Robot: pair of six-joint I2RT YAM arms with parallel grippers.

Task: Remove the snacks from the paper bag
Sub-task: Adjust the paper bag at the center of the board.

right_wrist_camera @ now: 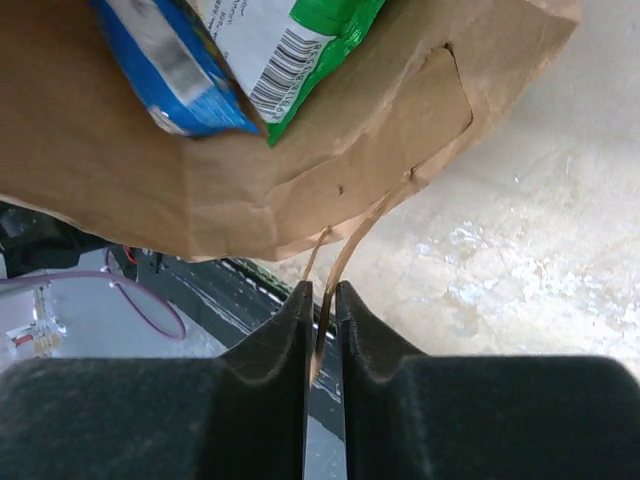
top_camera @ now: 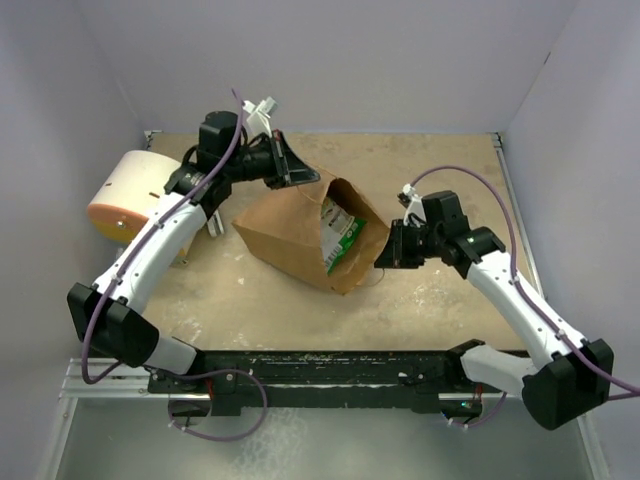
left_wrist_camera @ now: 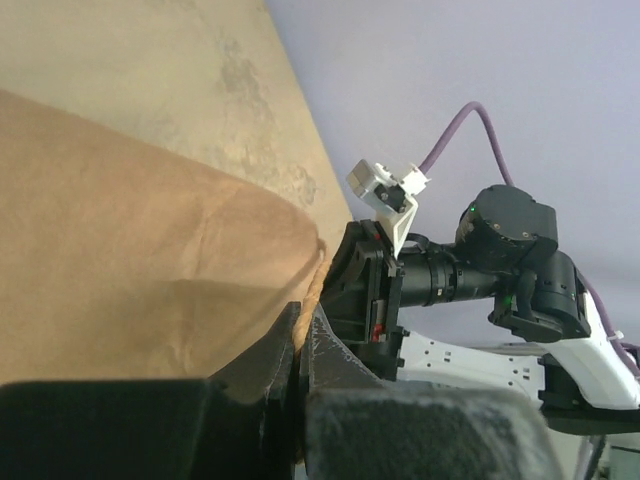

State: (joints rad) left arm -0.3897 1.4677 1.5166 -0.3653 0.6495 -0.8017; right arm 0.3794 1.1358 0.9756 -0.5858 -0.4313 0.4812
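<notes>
The brown paper bag [top_camera: 290, 235] is held up tilted mid-table, its mouth facing right. A green-white snack packet [top_camera: 340, 235] shows in the mouth. In the right wrist view this green-white packet [right_wrist_camera: 300, 50] sits beside a blue packet [right_wrist_camera: 165, 60] inside the bag [right_wrist_camera: 300, 180]. My left gripper [top_camera: 300, 172] is at the bag's far rim, shut on a twisted paper handle [left_wrist_camera: 315, 285]. My right gripper [top_camera: 385, 255] is at the near right rim. Its jaws [right_wrist_camera: 322, 300] stand a narrow gap apart, with the other handle [right_wrist_camera: 355, 240] running loosely between them.
A cream cylinder with an orange end [top_camera: 125, 195] lies at the far left, beside my left arm. Grey walls close the table on three sides. The black base rail [top_camera: 320, 365] runs along the near edge.
</notes>
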